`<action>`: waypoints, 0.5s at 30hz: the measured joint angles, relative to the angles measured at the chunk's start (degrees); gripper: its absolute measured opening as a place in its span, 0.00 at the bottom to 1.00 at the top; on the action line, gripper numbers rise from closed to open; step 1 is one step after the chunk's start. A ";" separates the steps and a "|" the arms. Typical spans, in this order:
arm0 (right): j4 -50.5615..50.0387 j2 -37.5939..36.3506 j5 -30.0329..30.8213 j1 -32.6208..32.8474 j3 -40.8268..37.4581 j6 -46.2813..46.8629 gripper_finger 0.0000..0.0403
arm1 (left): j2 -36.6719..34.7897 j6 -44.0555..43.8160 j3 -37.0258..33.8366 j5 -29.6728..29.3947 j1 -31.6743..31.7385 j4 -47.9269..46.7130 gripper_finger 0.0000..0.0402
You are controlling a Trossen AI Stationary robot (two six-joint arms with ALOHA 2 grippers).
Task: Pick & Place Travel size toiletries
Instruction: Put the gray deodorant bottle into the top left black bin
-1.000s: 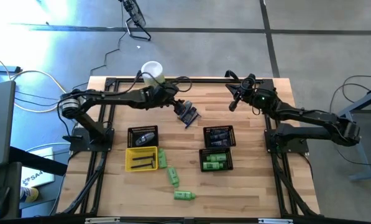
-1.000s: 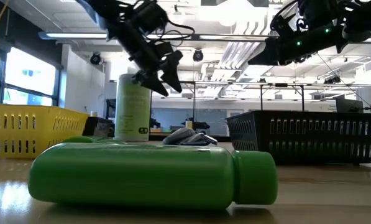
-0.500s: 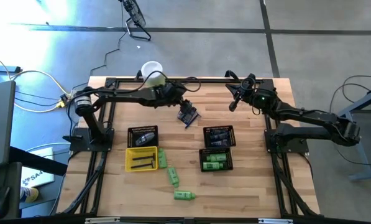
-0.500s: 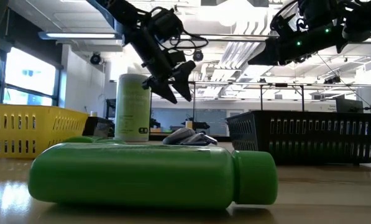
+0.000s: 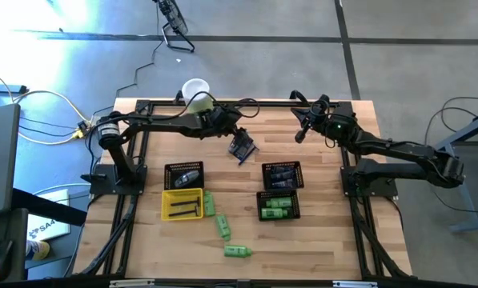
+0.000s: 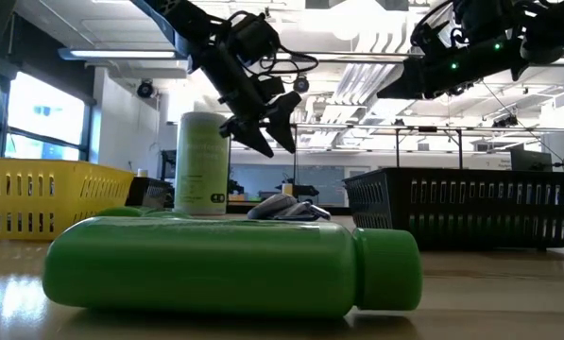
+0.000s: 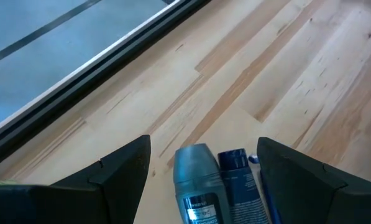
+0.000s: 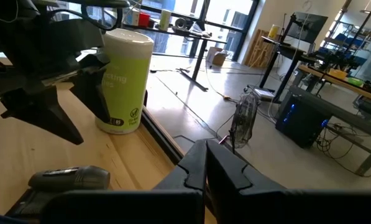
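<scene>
Travel size toiletries lie scattered over the wooden bench: a small pile of grey and blue tubes sits loose at upper centre of the high view, and three bright green bottles lie in the lower centre, one lowest, one just above it, and one touching the right edge of the yellow tray. A single grey tube lies in the black mesh basket above the tray and more dark tubes fill a second basket right of centre, while green bottles fill the basket just below that one. The left gripper hangs above the loose pile with its jaws spread wide and nothing between them; its wrist view shows a grey tube and a blue tube side by side between the fingers. A tall pale-green canister with a white lid stands at the bench's upper edge, near the left arm. The right gripper waits raised at the upper right, jaws clenched together and holding nothing.
</scene>
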 joint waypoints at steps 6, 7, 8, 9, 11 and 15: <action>-0.02 0.00 0.13 0.00 0.00 -0.02 0.01 | 0.00 0.69 0.00 0.09 0.02 -0.57 0.72; -0.02 0.00 0.13 0.00 0.00 -0.02 0.01 | 0.00 1.09 0.00 0.09 0.02 -0.52 0.72; -0.02 0.00 0.13 0.00 0.00 -0.03 0.01 | 0.00 1.16 0.00 0.09 0.02 -0.55 0.72; -0.02 0.00 0.13 0.00 0.00 -0.04 0.01 | 0.00 1.16 0.00 0.10 0.04 -0.57 0.72; -0.02 0.00 0.13 0.00 0.00 -0.04 0.01 | 0.00 1.19 0.00 0.09 0.04 -0.59 0.72; -0.02 0.00 0.13 0.00 0.00 -0.04 0.01 | 0.00 1.11 0.00 0.09 0.04 -0.61 0.72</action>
